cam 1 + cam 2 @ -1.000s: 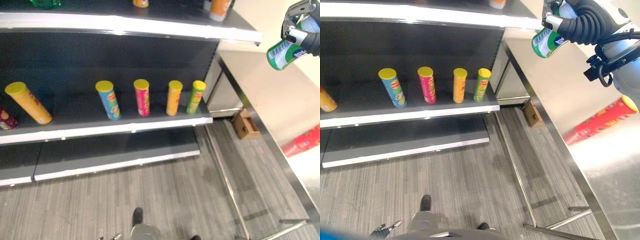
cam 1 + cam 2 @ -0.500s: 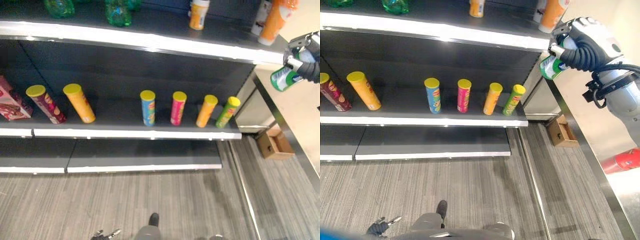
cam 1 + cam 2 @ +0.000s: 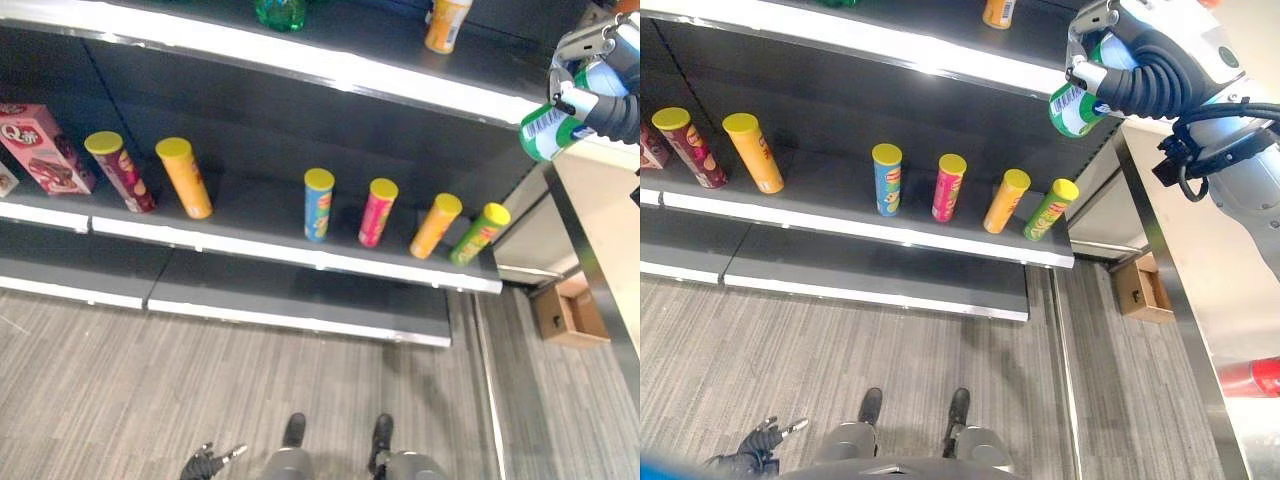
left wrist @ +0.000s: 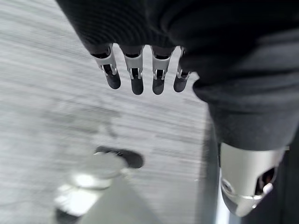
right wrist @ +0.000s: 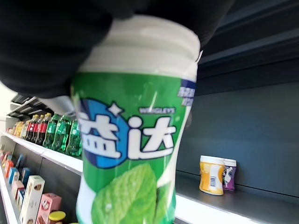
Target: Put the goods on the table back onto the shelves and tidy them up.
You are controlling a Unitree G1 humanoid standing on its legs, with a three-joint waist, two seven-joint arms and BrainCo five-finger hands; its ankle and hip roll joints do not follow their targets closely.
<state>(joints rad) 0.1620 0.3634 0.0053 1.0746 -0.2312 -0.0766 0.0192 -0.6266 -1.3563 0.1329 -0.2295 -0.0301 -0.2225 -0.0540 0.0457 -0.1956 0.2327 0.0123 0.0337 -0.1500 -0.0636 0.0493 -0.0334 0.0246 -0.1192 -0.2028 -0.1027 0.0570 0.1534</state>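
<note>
The right hand is closed around a green and white gum jar, carrying it in the air just off the right end of the upper shelf, with the jar's base toward the shelf edge. On that shelf, near its right end, stands an orange jar. The middle shelf below carries a row of tall chip tubes and a pink box at its left. The left hand hangs low over the floor, fingers relaxed and empty. The step looks like the carry to the shelves; next the jar likely needs to be brought in over the upper shelf's right end and set upright beside the orange jar before the fingers let go.
</note>
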